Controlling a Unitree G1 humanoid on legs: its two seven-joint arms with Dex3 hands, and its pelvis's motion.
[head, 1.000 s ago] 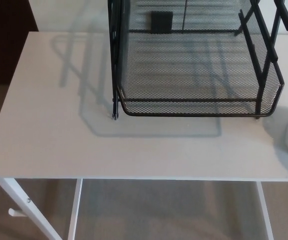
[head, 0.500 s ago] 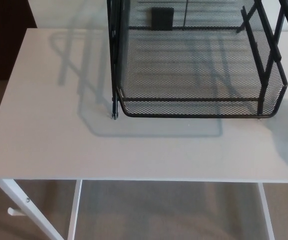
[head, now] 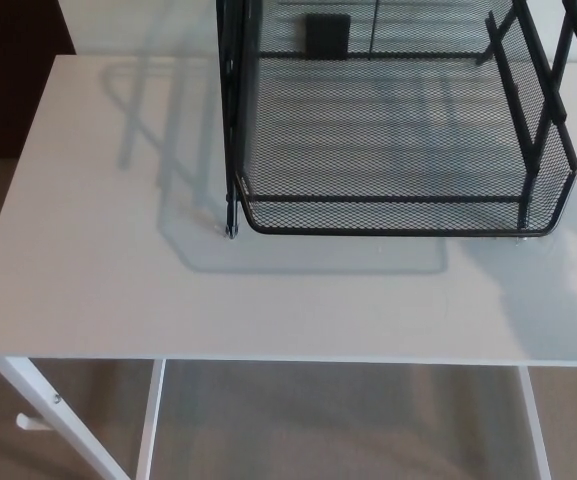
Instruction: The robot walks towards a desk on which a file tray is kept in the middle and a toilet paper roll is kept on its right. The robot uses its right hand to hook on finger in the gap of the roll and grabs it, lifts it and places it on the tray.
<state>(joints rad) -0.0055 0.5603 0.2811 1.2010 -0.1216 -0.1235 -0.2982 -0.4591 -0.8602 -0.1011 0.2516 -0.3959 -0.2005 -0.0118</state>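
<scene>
From my seat, the white desk (head: 98, 280) fills most of the head view, its near edge running across the lower part of the picture. On its far half, a little right of the middle, stands the black mesh file tray (head: 388, 213). The tray's open front faces me, black uprights rise at its left and right sides, and it casts grey shadows to the left and toward me. A softer shadow lies on the desk's near right. Below the near edge I see beige carpet (head: 348, 420), and at far left a dark piece of furniture (head: 13, 80). A white slanted desk leg (head: 43, 405) shows at near left. A small black square (head: 326, 37) sits at the tray's far end. Neither hand is in my view, nor is the toilet paper roll, so I cannot tell where it is.
</scene>
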